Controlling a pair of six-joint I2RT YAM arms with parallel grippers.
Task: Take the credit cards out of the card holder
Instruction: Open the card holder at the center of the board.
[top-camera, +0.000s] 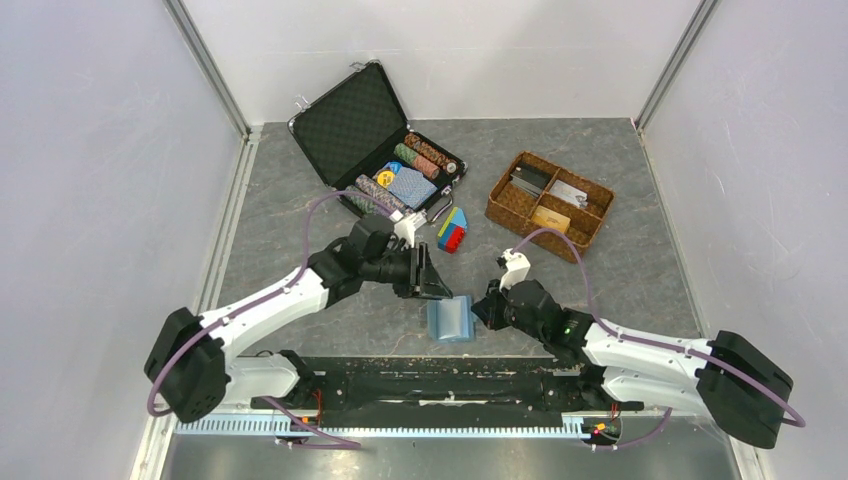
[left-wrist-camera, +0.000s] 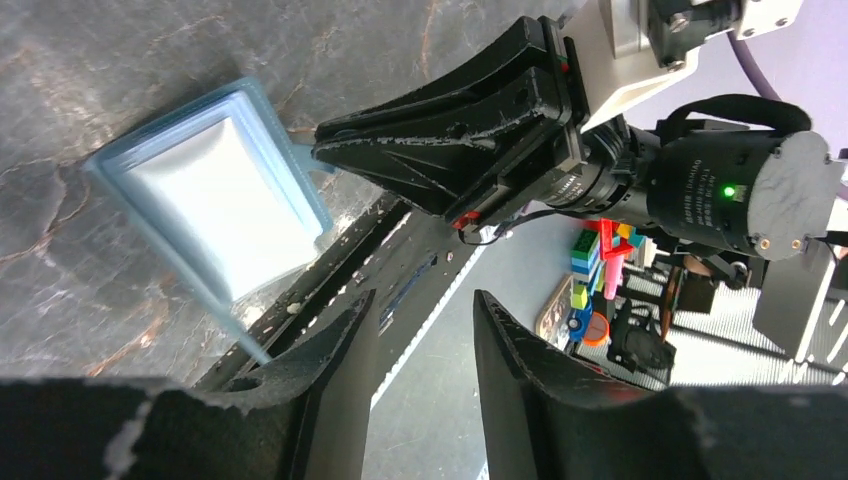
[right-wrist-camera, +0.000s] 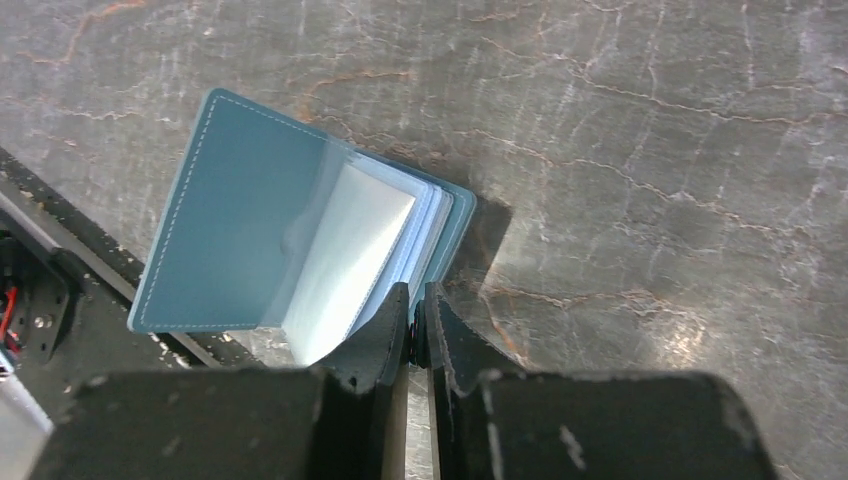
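The light-blue card holder (top-camera: 450, 320) lies open near the table's front edge, with pale clear sleeves fanned up inside (right-wrist-camera: 350, 250). No card shows in its pockets. My right gripper (top-camera: 477, 310) (right-wrist-camera: 418, 290) is shut on the holder's right edge, its tips pinching the cover there (left-wrist-camera: 318, 150). My left gripper (top-camera: 442, 292) (left-wrist-camera: 424, 297) hovers well above the holder's far-left side, open with nothing between its fingers. What look like the credit cards, an orange-yellow one (top-camera: 551, 218) and a greyish one (top-camera: 568, 193), lie in the wicker tray.
The brown wicker tray (top-camera: 497, 205) stands at the back right. An open black chip case (top-camera: 350, 125) with chips and a card deck sits at the back, coloured toy bricks (top-camera: 452, 230) beside it. The black base rail (top-camera: 430, 375) runs just in front of the holder.
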